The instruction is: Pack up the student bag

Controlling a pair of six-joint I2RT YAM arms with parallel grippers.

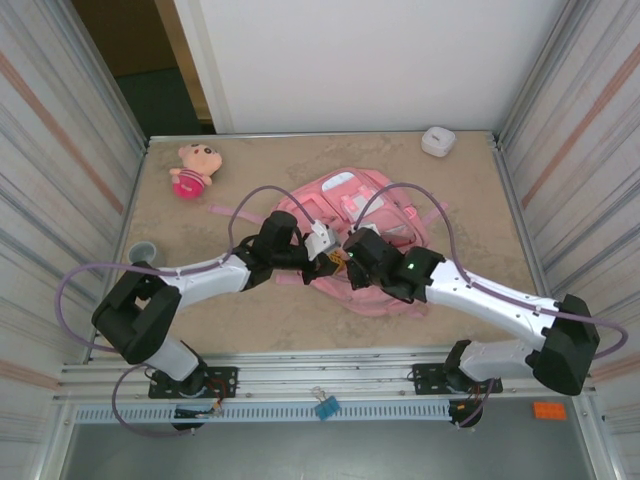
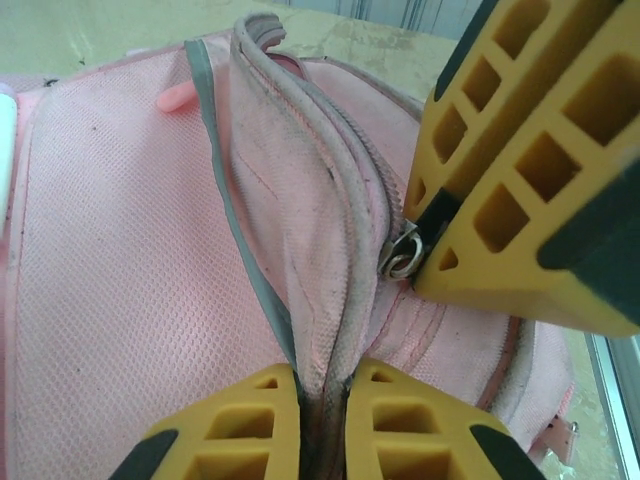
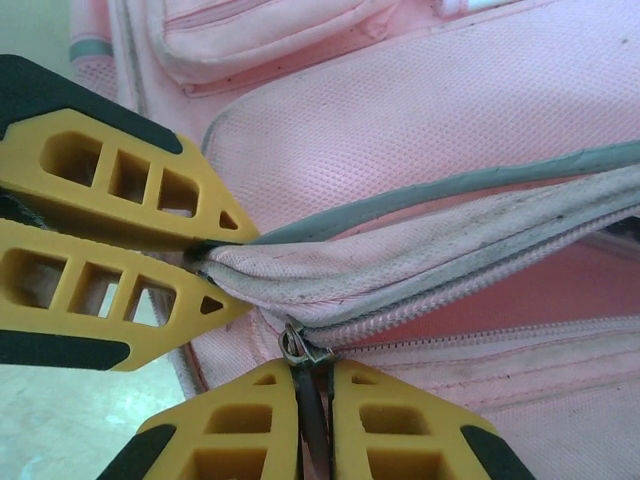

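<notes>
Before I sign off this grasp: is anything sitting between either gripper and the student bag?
Nothing visible. The left gripper pinches the student bag directly by its raised zip-edge fold. The right gripper has its jaws shut on the zipper pull, with no other item between.

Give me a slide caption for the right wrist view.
Right gripper pinches the zipper pull while left gripper clamps the student bag by its edge.

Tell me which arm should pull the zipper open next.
Right. The right gripper is shut on the zipper pull; the left gripper pinches the edge of the bag, likely bracing it.
</notes>
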